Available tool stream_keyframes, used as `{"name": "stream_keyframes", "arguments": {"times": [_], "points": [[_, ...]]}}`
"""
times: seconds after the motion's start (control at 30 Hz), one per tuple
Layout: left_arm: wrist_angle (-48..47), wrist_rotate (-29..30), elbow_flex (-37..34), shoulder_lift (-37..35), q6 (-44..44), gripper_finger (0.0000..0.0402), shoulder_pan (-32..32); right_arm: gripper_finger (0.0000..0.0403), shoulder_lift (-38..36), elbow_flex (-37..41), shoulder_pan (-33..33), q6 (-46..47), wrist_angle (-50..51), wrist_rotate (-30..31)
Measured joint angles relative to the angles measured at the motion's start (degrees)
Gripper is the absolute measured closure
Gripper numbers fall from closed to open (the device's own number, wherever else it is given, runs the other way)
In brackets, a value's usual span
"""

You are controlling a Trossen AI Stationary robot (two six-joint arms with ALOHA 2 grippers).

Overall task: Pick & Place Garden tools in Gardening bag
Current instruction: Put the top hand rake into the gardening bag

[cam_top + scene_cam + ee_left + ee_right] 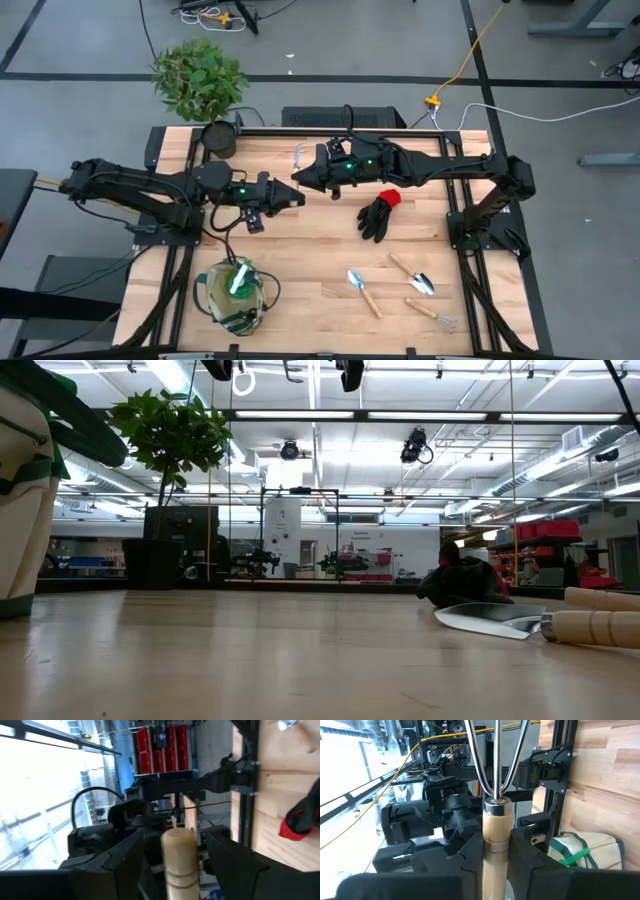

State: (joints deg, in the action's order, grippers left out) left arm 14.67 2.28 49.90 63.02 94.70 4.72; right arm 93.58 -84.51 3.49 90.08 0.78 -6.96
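Right claw (299, 177), above tabletop (300, 280) centre, is clamped on wooden handle of hand fork (496, 795); prongs point toward 12 o'clock.

Left claw (296, 197) faces it from 9 o'clock, fingers (125, 860) spread either side of handle end, not closed.

Gardening bag (232, 295) at 7 o'clock, spray bottle (240, 277) inside.

Glove (379, 214) approx. 3 o'clock of centre.

Trowels (364, 291) and second fork (432, 314) at 5 o'clock.
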Motion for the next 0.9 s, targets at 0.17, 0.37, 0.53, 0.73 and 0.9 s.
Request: {"name": "stream_keyframes", "arguments": {"times": [0.17, 0.37, 0.53, 0.73, 0.9], "points": [[0.0, 0.9, 0.0, 0.2, 0.3, 0.0201, 0.0, 0.0341, 0.0, 0.0, 0.0, -0.2, 0.0, 0.0], [0.0, 1.1, 0.0, 0.2, 0.5, 0.0236, 0.0, 0.0341, 0.0, 0.0, 0.0, -0.2, -0.1, 0.0], [0.0, 1.9, 0.0, 0.2, 0.9, 0.0260, 0.0, 0.0341, 0.0, 0.0, 0.0, 0.0, -0.2, -0.1], [0.1, 2.6, 0.0, 0.1, 4.0, 0.0280, 0.0, 0.0341, 0.0, 0.0, 0.0, 0.9, -0.4, -1.1], [0.1, 2.6, 0.0, 0.1, 3.7, 0.0289, 0.0, 0.0341, 0.0, 0.0, 0.0, 0.7, -0.3, -1.2]]}}
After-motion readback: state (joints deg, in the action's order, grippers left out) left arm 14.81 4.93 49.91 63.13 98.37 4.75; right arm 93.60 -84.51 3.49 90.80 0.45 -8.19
